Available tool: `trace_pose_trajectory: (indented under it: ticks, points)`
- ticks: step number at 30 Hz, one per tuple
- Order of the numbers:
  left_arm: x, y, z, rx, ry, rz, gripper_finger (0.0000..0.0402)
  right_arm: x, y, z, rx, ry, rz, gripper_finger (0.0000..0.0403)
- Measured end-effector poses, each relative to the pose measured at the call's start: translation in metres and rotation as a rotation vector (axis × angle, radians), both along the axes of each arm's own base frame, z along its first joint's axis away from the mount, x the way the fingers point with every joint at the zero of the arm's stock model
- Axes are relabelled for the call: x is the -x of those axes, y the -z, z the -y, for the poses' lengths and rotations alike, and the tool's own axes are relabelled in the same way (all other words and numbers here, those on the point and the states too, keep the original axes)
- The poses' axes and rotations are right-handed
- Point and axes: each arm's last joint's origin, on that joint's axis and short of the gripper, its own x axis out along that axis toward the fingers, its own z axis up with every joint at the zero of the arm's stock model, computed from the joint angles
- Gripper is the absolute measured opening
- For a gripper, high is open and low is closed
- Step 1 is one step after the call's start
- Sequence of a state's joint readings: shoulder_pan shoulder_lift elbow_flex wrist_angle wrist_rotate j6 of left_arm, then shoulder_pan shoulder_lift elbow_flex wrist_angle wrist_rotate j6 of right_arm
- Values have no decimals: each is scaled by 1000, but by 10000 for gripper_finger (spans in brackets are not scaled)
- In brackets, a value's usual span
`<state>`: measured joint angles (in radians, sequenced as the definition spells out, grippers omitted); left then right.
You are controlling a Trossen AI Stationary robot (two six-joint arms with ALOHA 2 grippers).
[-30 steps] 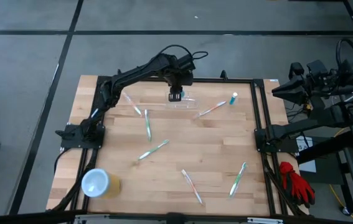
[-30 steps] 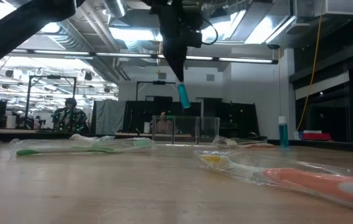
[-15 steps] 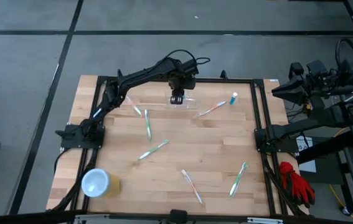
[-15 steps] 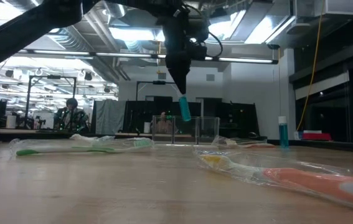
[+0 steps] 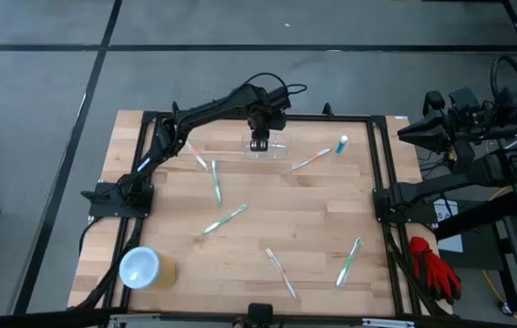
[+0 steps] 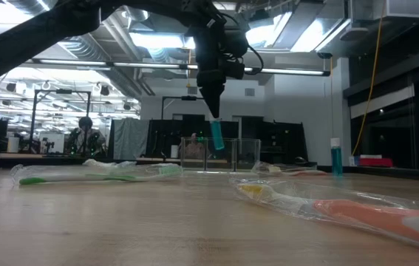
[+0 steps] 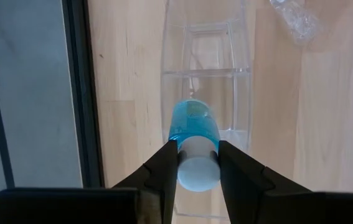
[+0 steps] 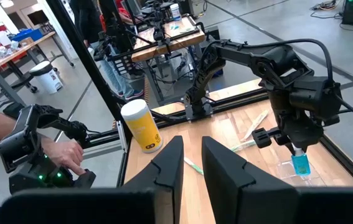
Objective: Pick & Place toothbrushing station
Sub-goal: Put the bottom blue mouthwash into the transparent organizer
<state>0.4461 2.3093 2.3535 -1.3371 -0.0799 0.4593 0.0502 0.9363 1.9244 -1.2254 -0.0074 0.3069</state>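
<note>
High view: the left gripper [image 5: 259,142] reaches over the far edge of the wooden table [image 5: 176,228], directly above the toothbrushing station [image 5: 274,148], a clear plastic holder standing near the far rail, roughly midway along it. In the left wrist view the two dark fingers [image 7: 162,171] are clamped on the white cap of a small blue tube [image 7: 193,130] (toothpaste, by the look of it), which points down into one of the holder's open compartments [image 7: 208,99]. The low view shows the tube [image 6: 216,136] hanging upright from the gripper [image 6: 214,112], its lower end already below the holder's rim [image 6: 221,140]; whether it touches the bottom cannot be told.

A second blue tube [image 5: 342,144] with a white cap stands on the table near the far right corner, apart from the holder. Several wrapped toothbrushes lie scattered on the boards: one [image 5: 308,162] just beside the holder, two [image 5: 215,182] towards the left, one [image 5: 225,219] near the centre, and two [image 5: 282,273] near the front. A yellow cup with a white top [image 5: 141,268] stands at the front left corner.

The right gripper [image 8: 192,163] is parked off the table's right side, its fingers a narrow gap apart with nothing between them. In that wrist view a person's hand [image 8: 64,152] rests on a controller beyond the table.
</note>
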Motion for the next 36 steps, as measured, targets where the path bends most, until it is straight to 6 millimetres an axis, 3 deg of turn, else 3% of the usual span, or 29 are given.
trace_pose_trajectory:
  ticks: [20,36]
  points:
    - [0,0,1,38,-91,22,93,0,0,0,19,-4,1,61]
    - [-10,23,11,66,-46,-53,93,0,0,0,16,-12,0,61]
